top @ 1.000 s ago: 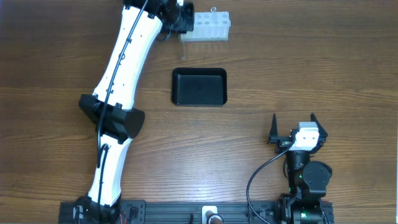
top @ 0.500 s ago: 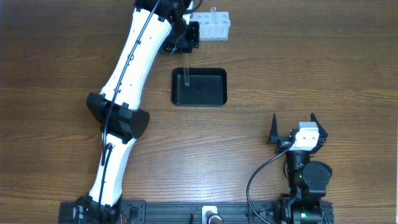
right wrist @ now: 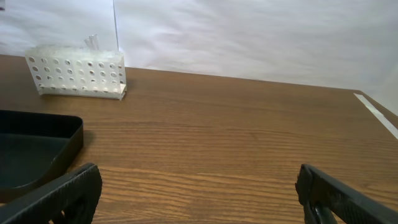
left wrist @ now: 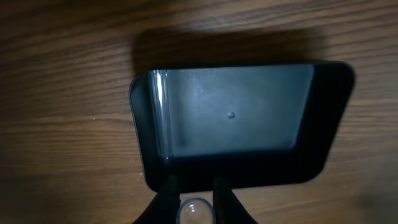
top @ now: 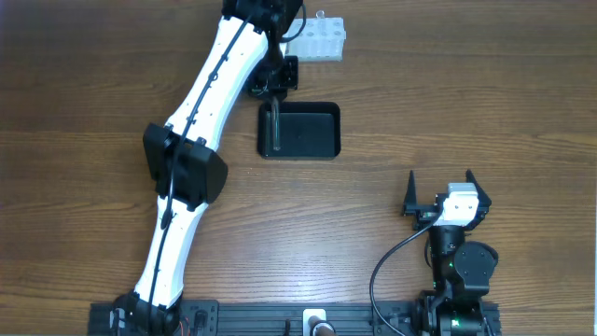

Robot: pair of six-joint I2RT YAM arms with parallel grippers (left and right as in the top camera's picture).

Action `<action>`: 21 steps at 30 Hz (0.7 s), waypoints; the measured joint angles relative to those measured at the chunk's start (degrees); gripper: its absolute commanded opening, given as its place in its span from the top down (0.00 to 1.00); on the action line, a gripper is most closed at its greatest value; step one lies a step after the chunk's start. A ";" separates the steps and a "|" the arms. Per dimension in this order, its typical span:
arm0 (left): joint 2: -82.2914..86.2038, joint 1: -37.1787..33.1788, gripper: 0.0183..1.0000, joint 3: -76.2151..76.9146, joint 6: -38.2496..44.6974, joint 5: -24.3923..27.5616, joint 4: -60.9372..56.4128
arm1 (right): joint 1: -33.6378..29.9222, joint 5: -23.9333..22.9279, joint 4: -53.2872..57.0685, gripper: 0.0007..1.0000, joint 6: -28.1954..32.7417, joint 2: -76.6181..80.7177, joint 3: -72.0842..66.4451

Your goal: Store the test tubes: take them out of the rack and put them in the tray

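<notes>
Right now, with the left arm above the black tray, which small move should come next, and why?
I would probably shift the left arm's fingers a little further over the black rectangular tray before releasing. They seem shut on a clear round-ended test tube, yet appear above the tray's near wall, while a second clear tube already lies along one side wall.

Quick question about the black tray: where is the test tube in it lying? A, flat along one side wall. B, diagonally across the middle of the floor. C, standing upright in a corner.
A: the test tube lies flat, pressed along one side wall of the tray, and the middle of the tray floor is bare.
</notes>
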State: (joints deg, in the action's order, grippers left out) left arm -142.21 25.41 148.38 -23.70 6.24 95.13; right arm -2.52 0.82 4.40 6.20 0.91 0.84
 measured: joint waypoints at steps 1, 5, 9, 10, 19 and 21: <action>0.00 -0.04 0.95 -0.72 0.00 0.02 -0.72 | 0.02 0.00 0.02 0.01 -0.04 0.00 0.00; -0.07 -0.09 0.95 -2.91 -0.07 0.02 -3.54 | 0.02 0.00 0.02 0.01 0.02 0.00 0.00; -0.57 -0.09 0.94 -3.28 -0.17 0.02 -5.11 | 0.00 0.00 0.02 0.01 0.00 0.00 0.00; -0.81 -0.09 0.94 -3.32 -0.17 0.02 -5.42 | 0.00 0.00 0.02 0.01 0.00 0.00 0.00; -3.63 -0.09 0.94 -3.43 -0.17 0.02 -5.68 | 0.00 0.00 0.02 0.01 -0.02 0.00 0.00; -4.46 -0.09 0.94 -3.43 -0.17 0.02 -5.70 | 0.00 0.00 0.00 0.01 0.02 0.00 0.00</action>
State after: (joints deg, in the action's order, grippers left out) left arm -146.67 25.32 144.94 -23.88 6.26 89.43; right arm -2.52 0.82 4.40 6.22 0.91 0.84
